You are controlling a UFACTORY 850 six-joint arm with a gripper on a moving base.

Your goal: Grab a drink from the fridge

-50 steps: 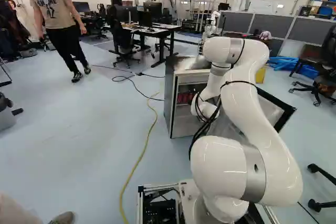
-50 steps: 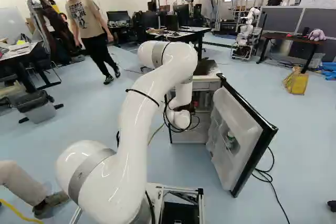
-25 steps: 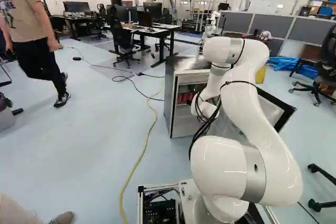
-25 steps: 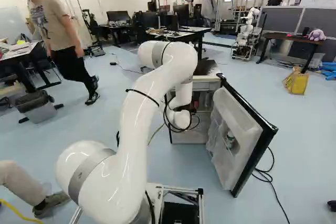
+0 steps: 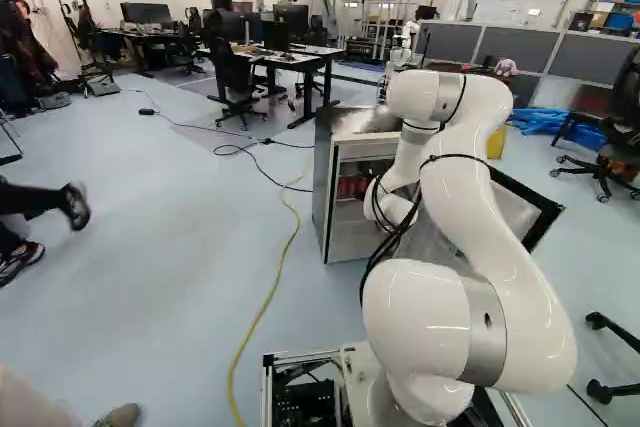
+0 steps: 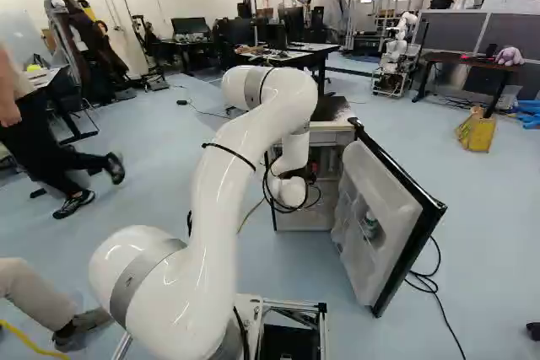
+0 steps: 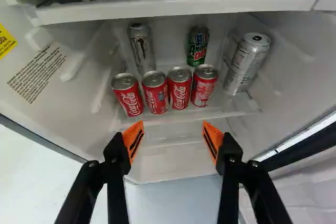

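I have the fingers (image 7: 132, 140) spread wide and holding nothing, short of the shelf (image 7: 226, 113) in the fridge (image 6: 305, 218), whose door (image 6: 380, 225) stands open. On that shelf four small red cans (image 7: 179, 93) make a front row, with a slim silver can (image 7: 142, 48) and a green can (image 7: 198, 45) behind and a bigger silver can (image 7: 247, 64) beside the row's end. I'd judge the step is lining up on one red can. If full, it should feel dense for its size, stiff at the rims but dentable mid-wall, and slick if chilled. I'd grip it squarely around the middle, moderately firm; its neighbours leave scant finger room. The arm (image 6: 253, 158) hides much from behind, so the remaining reach is probably short, but I can't be sure.
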